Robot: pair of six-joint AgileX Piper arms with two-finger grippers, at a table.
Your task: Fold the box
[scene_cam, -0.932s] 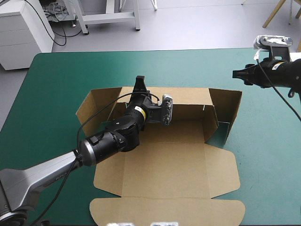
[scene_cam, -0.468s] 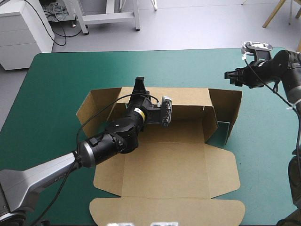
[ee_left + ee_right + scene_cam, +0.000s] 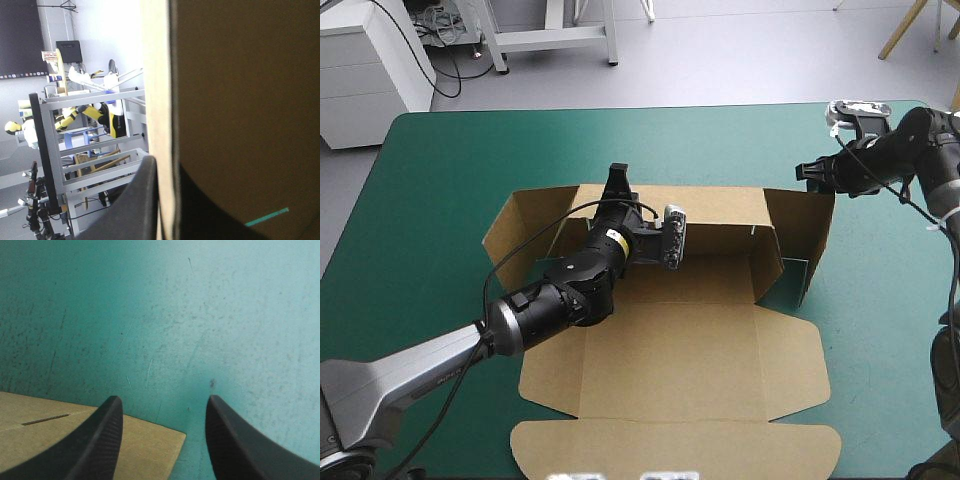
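The brown box [image 3: 690,340] lies in the middle of the table, its lid panel [image 3: 670,450] flat toward the near edge. Its back wall [image 3: 720,208] and right wall [image 3: 802,228] stand raised. My left gripper [image 3: 616,176] is shut on the back wall's top edge. In the left wrist view that board edge [image 3: 161,90] runs between the two black fingers of the left gripper [image 3: 165,167]. My right gripper [image 3: 804,172] hovers open just beyond the right wall's far top corner. In the right wrist view the right gripper [image 3: 164,400] shows a brown board corner [image 3: 150,442] under its spread fingers.
The box's left flap [image 3: 515,230] leans outward, half raised. Teal-green cover [image 3: 450,170] surrounds the box on all sides. The right arm reaches in near the table's far right corner [image 3: 920,110].
My right gripper has moved left and a little nearer, from out over the cover to the right wall's far top corner. The left arm and the box have not moved.
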